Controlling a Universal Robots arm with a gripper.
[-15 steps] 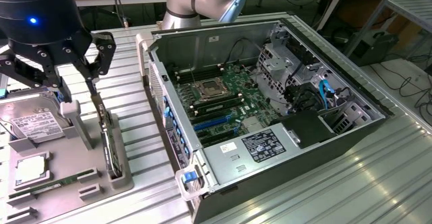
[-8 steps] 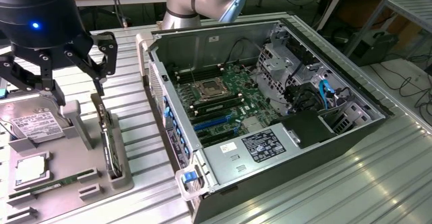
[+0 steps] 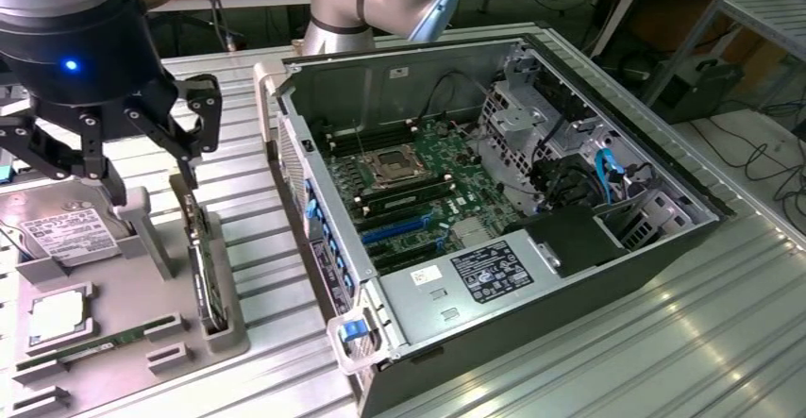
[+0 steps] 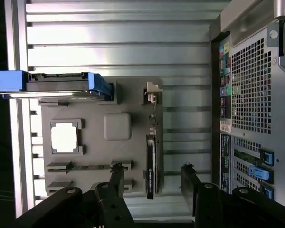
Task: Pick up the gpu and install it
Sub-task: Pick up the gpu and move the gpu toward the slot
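Two fingers (image 4: pixel 116 183) of the claw (image 4: pixel 151 170) are seen spread wide, with nothing gripped between them. The claw (image 3: pixel 151 187) is held above a grey tray (image 3: pixel 233 333) and is clear of it. Directly beneath the claw, in line with the gap between the fingers, the gpu (image 4: pixel 150 161) is found standing on its edge in a slot of the tray (image 4: pixel 133 95); in the wrist view it is seen apart from both fingers. In the exterior view the gpu (image 3: pixel 196 248) is seen just below the fingertips, upright in its holder.

Farther from the claw, on the same tray, a hard drive (image 3: pixel 60 231) is held in a cradle, and a square chip (image 3: pixel 57 314) is laid flat and a memory stick (image 3: pixel 94 347) is stood on its edge near it.

Beyond the tray, on the gpu's side of the claw, an open computer case (image 3: pixel 504 201) is laid on the ribbed metal tabletop (image 3: pixel 705 342), with its motherboard (image 3: pixel 416 187) exposed.
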